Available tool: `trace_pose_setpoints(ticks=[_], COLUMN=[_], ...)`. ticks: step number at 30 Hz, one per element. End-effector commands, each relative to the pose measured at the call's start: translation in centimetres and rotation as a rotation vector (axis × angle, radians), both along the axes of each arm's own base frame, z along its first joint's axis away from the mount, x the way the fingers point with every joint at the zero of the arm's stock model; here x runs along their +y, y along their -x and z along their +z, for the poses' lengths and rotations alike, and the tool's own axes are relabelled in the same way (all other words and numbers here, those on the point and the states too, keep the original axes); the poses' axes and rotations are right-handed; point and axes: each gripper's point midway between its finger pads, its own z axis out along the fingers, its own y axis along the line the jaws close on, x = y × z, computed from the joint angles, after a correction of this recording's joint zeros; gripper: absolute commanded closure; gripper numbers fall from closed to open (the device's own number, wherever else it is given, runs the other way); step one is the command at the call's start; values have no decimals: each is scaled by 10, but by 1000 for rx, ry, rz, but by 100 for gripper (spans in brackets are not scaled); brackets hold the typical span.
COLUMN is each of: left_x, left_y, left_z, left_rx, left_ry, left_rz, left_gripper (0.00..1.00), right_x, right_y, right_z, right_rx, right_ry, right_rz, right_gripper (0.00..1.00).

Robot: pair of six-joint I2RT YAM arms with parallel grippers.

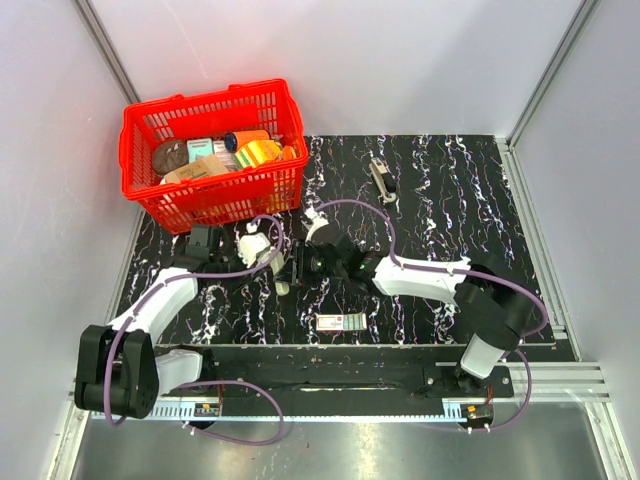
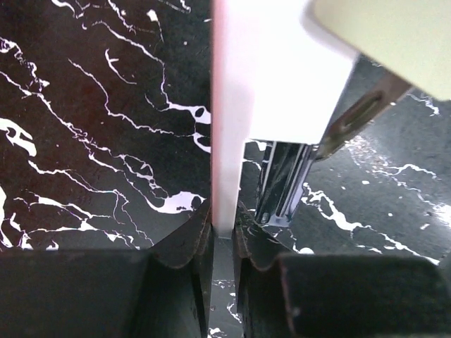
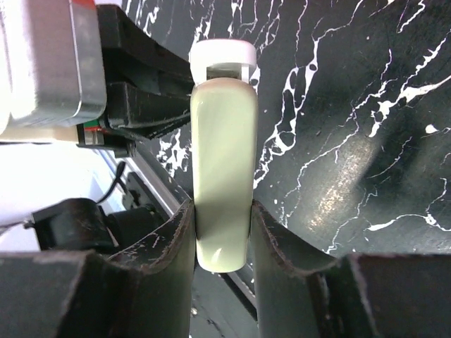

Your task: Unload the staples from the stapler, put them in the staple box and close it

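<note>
Stapler position: the stapler (image 3: 222, 141) sits just in front of the basket's (image 1: 220, 200) near right corner, between the two claws. Whether it touches the bench (image 1: 450, 220) cannot be told.
Right claw: the right claw (image 3: 222, 211) is pressed onto the beige body near one rounded end, with a pad on each long flank.
Left claw: the left claw (image 2: 222, 222) is pinched onto the flat faces of the tab (image 2: 282, 70), a white piece at the stapler's other end.
Rail: a bright metal rail (image 2: 282, 183) is exposed beside the tab, below the beige shell. Staples cannot be made out in it.
Shape: short slim bar with rounded ends and slightly bowed flanks.
Materials: glossy moulded plastic shell, white plastic tab, thin folded steel rail.
Handling (judged): light and stiff. The gloss is expected to make the flanks slippery, so the body grip is trusted only for a pull along the bar.
Weak point (judged): the thin tab. A straight draw along the rail is advised, since twisting could jam or snap it.
Hold points (judged): the body by its flanks, the tab by its flat faces.
Bench surface: black mat with white marble veining.
Other items: a box (image 1: 342, 321) lies farther in front of the basket. A dark metal tool (image 1: 382, 180) lies to the basket's right, well apart.
</note>
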Motion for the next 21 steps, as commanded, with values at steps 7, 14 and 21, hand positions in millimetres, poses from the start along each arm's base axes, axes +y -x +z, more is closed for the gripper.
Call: trace_pose_setpoints(ticks=[7,14,21], left_x=[28,33,39], left_y=[-46,-48,-41], left_z=[20,27,45], left_rx=[-327,-408,-510], left_ry=[-151,-278,-474], left_rz=[58,31,-15], left_gripper=[98,99,100], right_x=[-11,-14,-15], right_y=[11,17,23], right_z=[-4,-10,-9], right_rx=[-151,-189,-176], right_ry=[105,145,201], right_rz=[158,235,315], right_gripper=[100,100,100])
